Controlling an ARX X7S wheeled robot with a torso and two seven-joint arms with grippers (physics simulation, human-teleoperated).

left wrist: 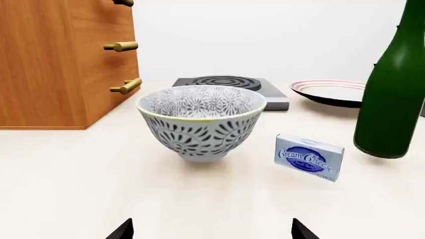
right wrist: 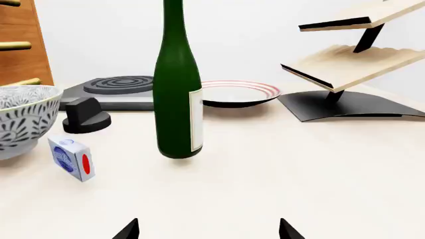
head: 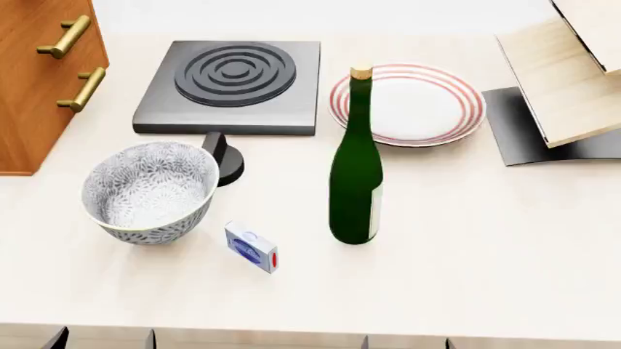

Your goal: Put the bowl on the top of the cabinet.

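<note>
The bowl (left wrist: 201,122) stands upright on the counter straight ahead of the left gripper (left wrist: 211,230), centred between its two fingertips and a short way off. Those fingertips are spread wide apart with nothing between them, so the left gripper is released. The right gripper (right wrist: 207,229) is likewise spread and empty, and it faces the green bottle (right wrist: 177,84), with the bowl far off to its left side; the left arm is clearly the nearer one. The bowl is round, so no long axis matters; its rim faces up. The cabinet (left wrist: 63,59) rises just beyond and to the left of the bowl as seen from the left gripper. A cream cheese box (left wrist: 309,156) lies just to the right of the bowl, close to the approach path
</note>
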